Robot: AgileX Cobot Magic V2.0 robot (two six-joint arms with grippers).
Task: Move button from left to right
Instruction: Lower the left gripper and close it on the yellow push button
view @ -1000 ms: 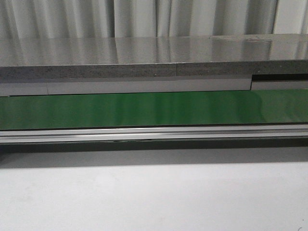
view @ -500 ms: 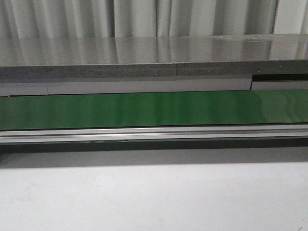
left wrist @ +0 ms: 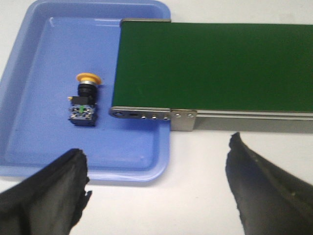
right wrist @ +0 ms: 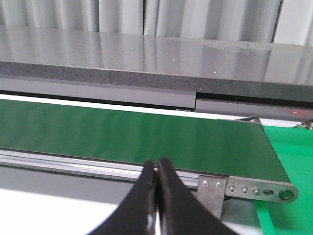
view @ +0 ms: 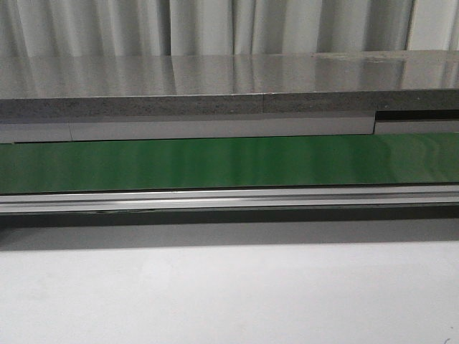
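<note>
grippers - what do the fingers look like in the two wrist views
The left gripper has black fingers with a matte, rough surface and ragged edges. The right gripper has smoother black fingers tapering to rounded tips. No cables, markings or arm links show.

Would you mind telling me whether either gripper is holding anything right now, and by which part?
Nothing is held. The left gripper is open, the button lying apart in the blue tray; the right gripper is shut on nothing.

Glossy blue plastic tray (left wrist: pixel 29 147); matt green belt (left wrist: pixel 220 68); brushed metal rail (view: pixel 229 198).
</note>
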